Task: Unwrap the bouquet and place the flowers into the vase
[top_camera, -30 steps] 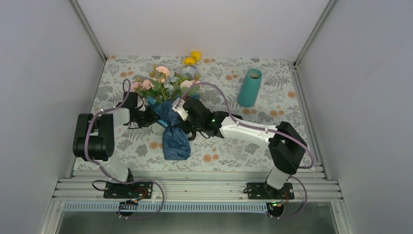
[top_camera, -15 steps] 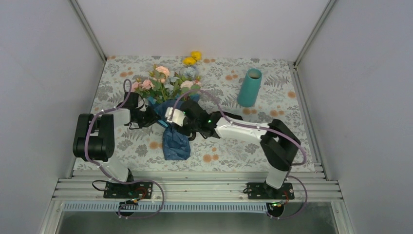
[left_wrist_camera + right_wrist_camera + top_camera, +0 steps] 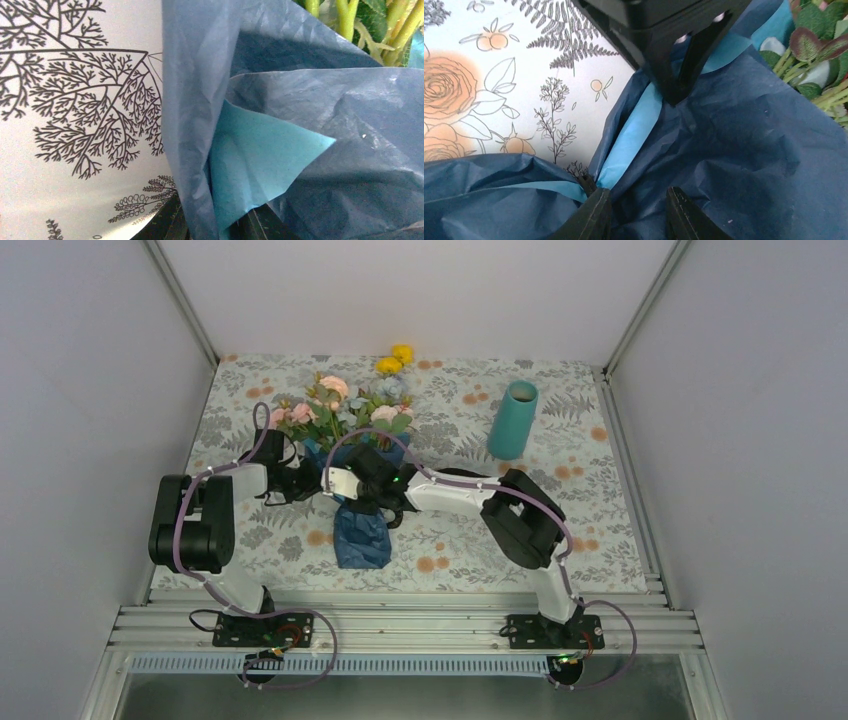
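The bouquet lies on the tablecloth, its flowers [image 3: 335, 410] pointing to the far side and its crinkled blue paper [image 3: 360, 525] toward me. My left gripper [image 3: 320, 483] is shut on the paper's left edge; a fold of blue paper [image 3: 260, 165] runs down between its fingers [image 3: 165, 225]. My right gripper [image 3: 347, 500] rests on the middle of the wrap, right beside the left one. Its fingers [image 3: 596, 215] stand apart, with a bulge of dark blue paper [image 3: 734, 140] between them. Green stems [image 3: 345, 15] show above the paper's rim. The teal vase [image 3: 513, 420] stands upright at the far right.
Two yellow blooms [image 3: 395, 358] reach out near the back wall. The left gripper's black fingers [image 3: 674, 75] hang close above the right gripper in the right wrist view. Grey walls close in the table on three sides; the rail [image 3: 400, 625] runs along the near edge.
My right arm has folded leftward, bringing its gripper across the wrap toward the left gripper, and its jaws have come apart. The left arm and the bouquet stay put.
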